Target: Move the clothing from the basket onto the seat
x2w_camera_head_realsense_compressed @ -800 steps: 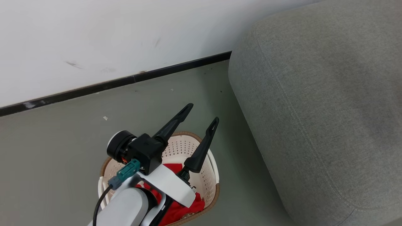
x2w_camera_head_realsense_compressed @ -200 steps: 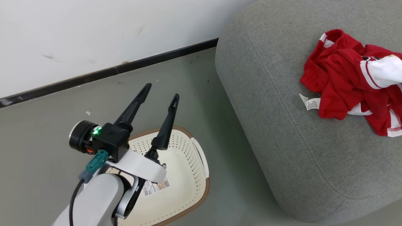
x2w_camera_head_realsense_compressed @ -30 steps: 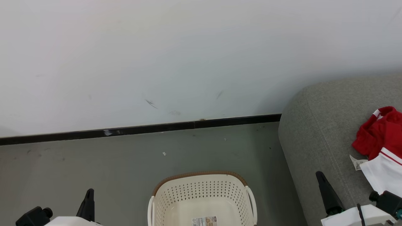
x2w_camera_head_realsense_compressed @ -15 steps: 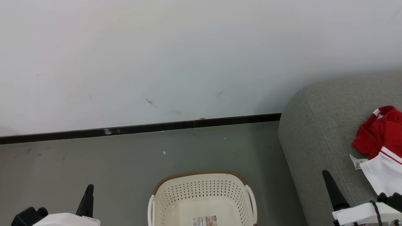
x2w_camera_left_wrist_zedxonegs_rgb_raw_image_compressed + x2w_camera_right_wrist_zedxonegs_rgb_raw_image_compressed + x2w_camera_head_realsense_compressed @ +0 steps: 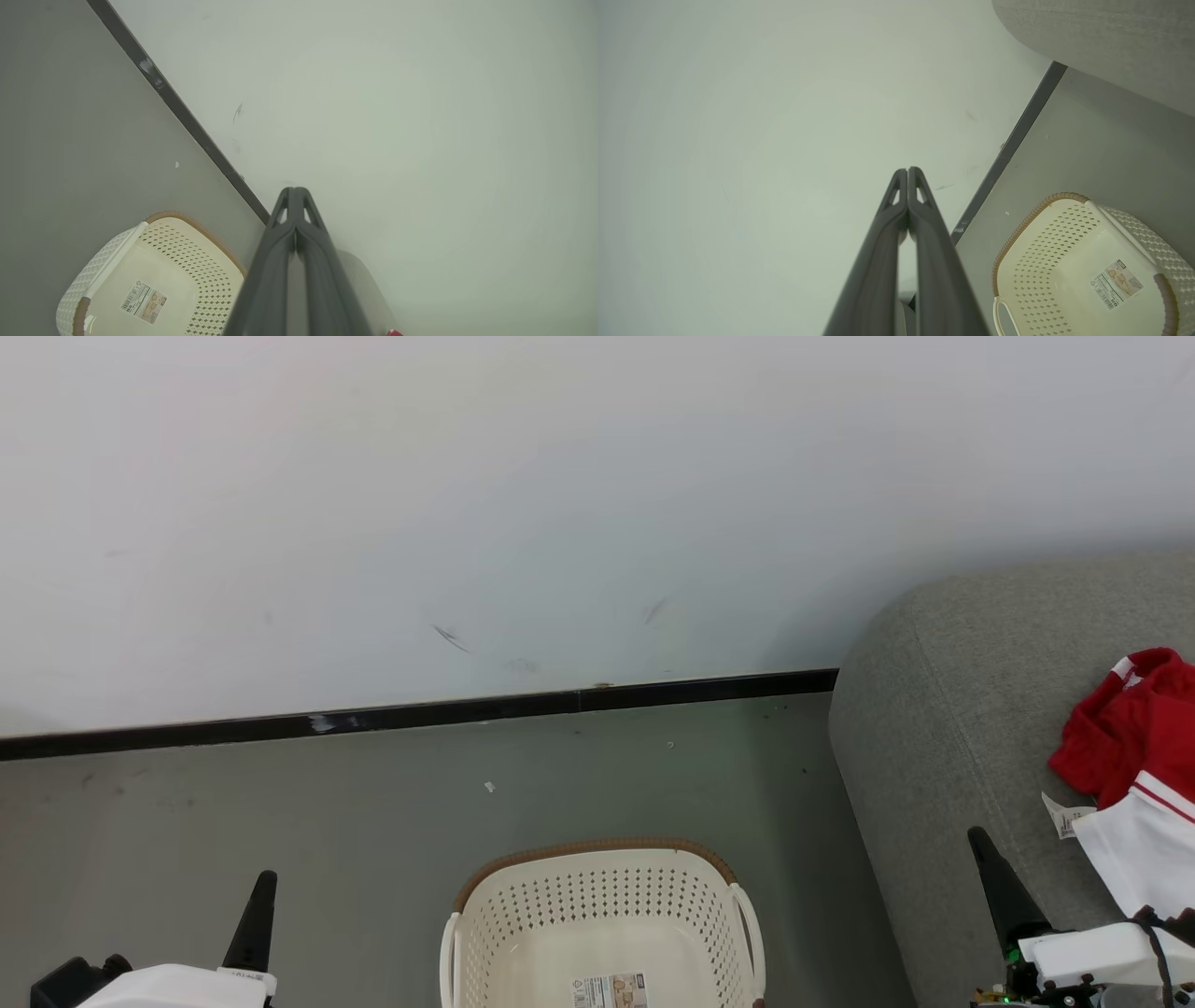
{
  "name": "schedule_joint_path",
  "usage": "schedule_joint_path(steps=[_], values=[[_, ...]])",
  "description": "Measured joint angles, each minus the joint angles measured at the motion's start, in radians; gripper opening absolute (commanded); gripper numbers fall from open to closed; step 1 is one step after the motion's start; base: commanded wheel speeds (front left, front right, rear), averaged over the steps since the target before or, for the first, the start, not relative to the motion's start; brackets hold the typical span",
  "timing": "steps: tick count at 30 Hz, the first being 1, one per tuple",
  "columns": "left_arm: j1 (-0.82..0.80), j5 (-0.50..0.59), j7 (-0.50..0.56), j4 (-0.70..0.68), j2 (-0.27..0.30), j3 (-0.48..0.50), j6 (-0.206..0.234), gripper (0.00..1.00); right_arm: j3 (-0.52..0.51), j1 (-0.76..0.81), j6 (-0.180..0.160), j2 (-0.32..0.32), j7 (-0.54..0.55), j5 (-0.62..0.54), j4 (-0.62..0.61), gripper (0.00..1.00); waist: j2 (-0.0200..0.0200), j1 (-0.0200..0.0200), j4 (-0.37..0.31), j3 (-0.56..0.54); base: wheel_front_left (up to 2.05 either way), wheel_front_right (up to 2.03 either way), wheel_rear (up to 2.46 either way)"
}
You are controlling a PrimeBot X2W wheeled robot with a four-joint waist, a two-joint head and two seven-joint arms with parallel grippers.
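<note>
Plain white wall (image 5: 560,504) up top, a black baseboard (image 5: 420,716) under it, then grey-green floor (image 5: 327,803), so pretty bare surroundings.

Far left, low down, the left hand (image 5: 265,883) is parked over the floor, well apart from everything. The left wrist view shows its two fingers pressed flat together with nothing between them, so it's clenched and empty.

Middle bottom is the basket (image 5: 597,847) sitting on the floor. Both wrist views catch it in a lower corner, and all I can see inside is the bare cream bottom with a sticker (image 5: 609,989). No red fabric in there as far as I can tell.

Right of that is the seat (image 5: 943,709), just beside the basket. The right hand (image 5: 980,840) pokes up in front of the cushion's near edge, and it's clenched on nothing too, with the fingertips meeting in its own wrist view.

Far right, the clothing (image 5: 1120,737) lies bunched on top of the seat, red with a white part and a care label (image 5: 1060,814) sticking out, partly cut off by the frame edge.

My read: the moving part looks done and this is the wrap-up pose. The next move probably calls for no grasp at all, just maybe a quick check that nothing hides in the basket.
</note>
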Motion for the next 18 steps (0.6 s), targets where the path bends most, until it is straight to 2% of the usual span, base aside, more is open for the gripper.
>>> schedule_joint_path(steps=[18], values=[[-0.023, -0.191, 0.060, 0.026, -0.039, 0.073, -0.084, 0.00, -0.006, -0.041, 0.000, -0.024, 0.049, 0.296, 0.031, 0.00, 0.0000, -0.0002, 0.002, 0.005, 0.00, 0.00, 0.00]])
